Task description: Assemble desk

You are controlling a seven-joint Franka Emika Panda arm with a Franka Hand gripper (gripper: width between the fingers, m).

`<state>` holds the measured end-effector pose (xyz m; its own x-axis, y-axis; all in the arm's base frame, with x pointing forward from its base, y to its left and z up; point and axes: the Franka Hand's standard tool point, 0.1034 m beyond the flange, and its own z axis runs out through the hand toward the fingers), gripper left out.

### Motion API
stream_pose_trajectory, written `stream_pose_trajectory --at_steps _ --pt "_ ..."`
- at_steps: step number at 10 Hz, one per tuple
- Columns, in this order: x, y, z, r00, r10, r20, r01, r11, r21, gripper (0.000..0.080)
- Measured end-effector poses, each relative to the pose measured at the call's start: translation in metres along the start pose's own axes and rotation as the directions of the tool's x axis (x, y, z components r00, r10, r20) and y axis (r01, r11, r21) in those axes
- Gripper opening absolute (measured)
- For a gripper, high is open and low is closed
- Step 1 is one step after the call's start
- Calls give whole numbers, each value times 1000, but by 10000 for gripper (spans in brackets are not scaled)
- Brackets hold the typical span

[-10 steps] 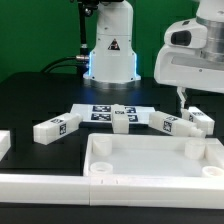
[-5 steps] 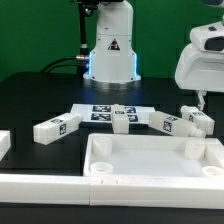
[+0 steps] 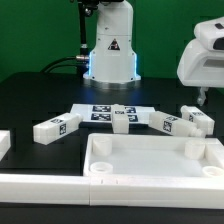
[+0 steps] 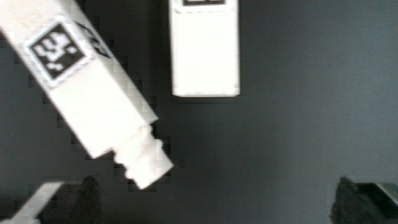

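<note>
Desk panel (image 3: pixel 150 160) is seen rim-up at the surface's (image 3: pixel 30 95) camera-side edge, legs (image 3: pixel 57 127) loose behind, while the pincer (image 3: pixel 201 97), spread wide and empty, has been swung over the outermost leg (image 3: pixel 198 119) toward the exterior view's right edge, so a pick-up looks likely next.

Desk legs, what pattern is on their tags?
Black-and-white square markings on the tags of the white legs, clearest in the wrist view.

Arm (image 3: pixel 205 58) raised at exterior view's right, jaws spread, empty
</note>
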<state>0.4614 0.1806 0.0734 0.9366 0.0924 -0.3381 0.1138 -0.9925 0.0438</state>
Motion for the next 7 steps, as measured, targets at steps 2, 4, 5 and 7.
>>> stream_pose_trajectory --at_steps 2,4,5,7 --pt "0 4 2 992 12 127 -9 1000 -20 649" --pt "-9 10 11 955 69 289 -79 997 20 649" --pt "-8 13 18 925 95 367 -113 993 26 649" --pt "-16 12 26 865 114 488 -141 990 19 649"
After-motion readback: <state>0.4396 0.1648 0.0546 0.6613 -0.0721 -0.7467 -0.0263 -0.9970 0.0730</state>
